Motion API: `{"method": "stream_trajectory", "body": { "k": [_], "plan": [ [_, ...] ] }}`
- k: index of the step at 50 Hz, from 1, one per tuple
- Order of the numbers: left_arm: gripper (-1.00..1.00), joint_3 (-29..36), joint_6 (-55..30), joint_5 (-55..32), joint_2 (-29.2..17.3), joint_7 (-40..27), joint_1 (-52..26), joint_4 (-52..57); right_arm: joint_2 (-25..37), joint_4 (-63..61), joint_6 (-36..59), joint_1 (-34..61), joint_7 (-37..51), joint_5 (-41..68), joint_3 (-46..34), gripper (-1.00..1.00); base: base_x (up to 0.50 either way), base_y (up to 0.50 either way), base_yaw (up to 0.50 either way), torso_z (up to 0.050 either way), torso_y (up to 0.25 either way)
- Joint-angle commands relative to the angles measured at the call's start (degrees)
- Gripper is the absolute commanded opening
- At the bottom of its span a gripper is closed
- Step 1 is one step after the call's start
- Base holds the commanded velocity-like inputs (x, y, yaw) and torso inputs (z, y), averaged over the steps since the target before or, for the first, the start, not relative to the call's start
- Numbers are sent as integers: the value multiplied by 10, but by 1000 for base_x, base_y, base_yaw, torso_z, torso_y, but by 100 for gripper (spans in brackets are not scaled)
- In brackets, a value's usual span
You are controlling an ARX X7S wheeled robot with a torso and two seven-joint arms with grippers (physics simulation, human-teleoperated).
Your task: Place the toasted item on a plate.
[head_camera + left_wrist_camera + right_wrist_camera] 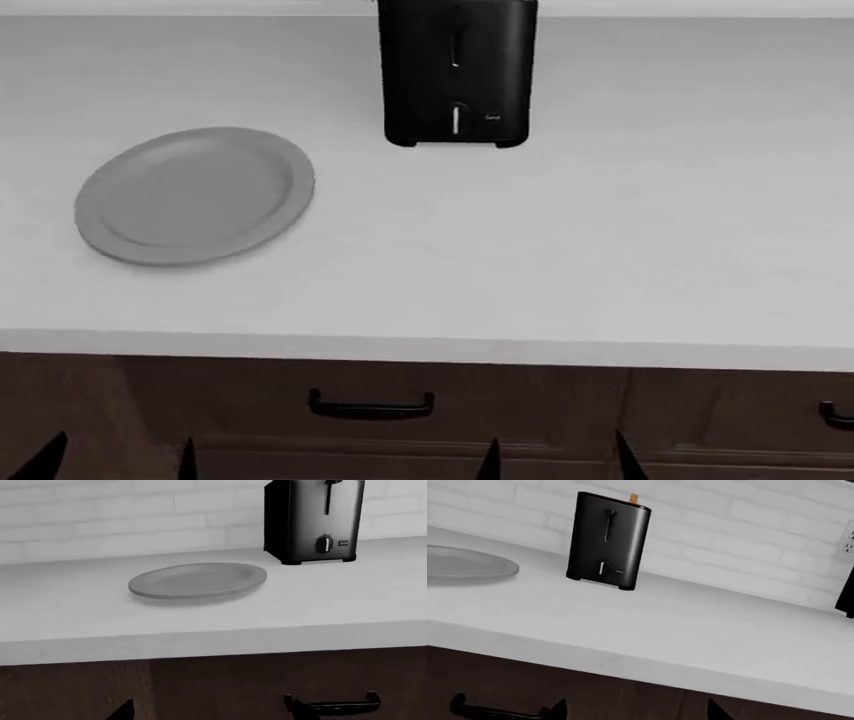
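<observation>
The toast (pixel 634 498) shows only as a small golden-brown tip poking out of the top slot of the black toaster (pixel 607 540). In the head view the toaster (pixel 457 70) stands at the back of the white counter and the toast is hidden. The light-grey plate (pixel 194 195) lies empty on the counter to the toaster's left; it also shows in the left wrist view (pixel 198 580). My left gripper (pixel 118 460) and right gripper (pixel 558 460) are both open and empty, low in front of the cabinet, well short of the counter's front edge. The right gripper (pixel 636 711) shows only its fingertips.
The counter's front edge (pixel 427 350) overhangs dark wood drawers with black handles (pixel 371 405). A white brick wall (pixel 727 525) backs the counter, with an outlet (pixel 848 537) and a dark object (pixel 847 592) at the far right.
</observation>
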Motion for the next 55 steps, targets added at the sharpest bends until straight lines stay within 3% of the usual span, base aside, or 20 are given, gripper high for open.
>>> {"method": "stream_trajectory", "body": {
  "k": [1, 22, 26, 28, 36, 47, 55],
  "plan": [
    [100, 3, -10, -5, -6, -9, -1, 15, 6, -9, 3, 0, 3, 5, -6, 100, 0, 500, 0, 50, 27],
    [100, 3, -66, -13, -19, -26, -1, 74, 7, -15, 29, 14, 19, 14, -6, 100, 0, 500, 0, 50, 27],
    [100, -7, -117, -32, -22, -27, -17, 104, -4, -32, 111, 45, 18, 22, 4, 100, 0, 125, 0, 50, 27],
    [100, -5, -147, -36, -27, -27, -25, 128, 3, -54, 157, 67, 39, -32, -18, 100, 0, 0, 0, 50, 26],
    [100, -19, -252, -46, -35, -42, -105, 180, -2, -158, 298, 142, 2, -10, 5, 100, 0, 0, 0, 50, 36],
    [100, -6, -274, -45, -38, -45, -139, 191, 19, -169, 254, 162, -36, 19, -11, 100, 20, 0, 0, 50, 39],
    [100, -2, -268, -44, -44, -48, -129, 201, 30, -165, 197, 138, -26, 18, -12, 100, 495, 0, 0, 50, 39]
  ]
}}
